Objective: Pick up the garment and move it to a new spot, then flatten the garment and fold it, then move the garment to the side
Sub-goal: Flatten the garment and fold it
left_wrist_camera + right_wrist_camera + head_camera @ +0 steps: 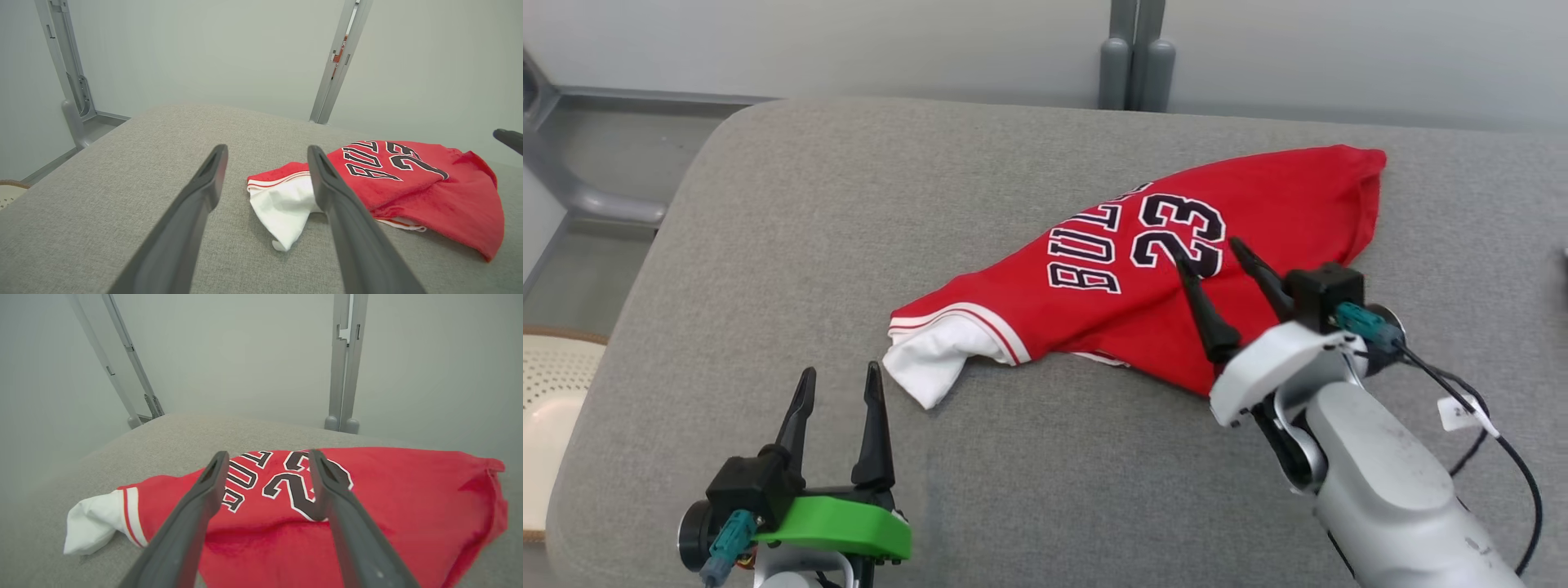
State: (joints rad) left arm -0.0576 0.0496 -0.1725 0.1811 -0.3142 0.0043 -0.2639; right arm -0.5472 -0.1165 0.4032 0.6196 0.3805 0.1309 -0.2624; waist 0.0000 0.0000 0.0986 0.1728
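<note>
Head view, nearest first: found the left end effector [840, 369] low at the left, above the grey padded bench [849, 204], fingers spread apart and gripping nothing. Saw its tips just short of the white corner [931, 359] of the garment [1258, 204], apart from it. Confirmed from the left wrist view: left end effector [266, 149] open, white corner [282, 212] lying between and beyond the fingers, red garment [429, 192] stretching away to the right. Found the right end effector [1205, 248] further in, at the right, likewise open and empty, fingers reaching over the near red edge toward the number 23 [1176, 233]. Could not tell whether the tips touched the cloth. Saw the same from the right wrist view: right end effector [268, 454] parted above the number 23, garment [408, 490] rumpled and unfolded across the bench. Noted a pale perforated object [547, 392] off the bench's left edge and grey posts [1135, 65] against the wall at the back.
</note>
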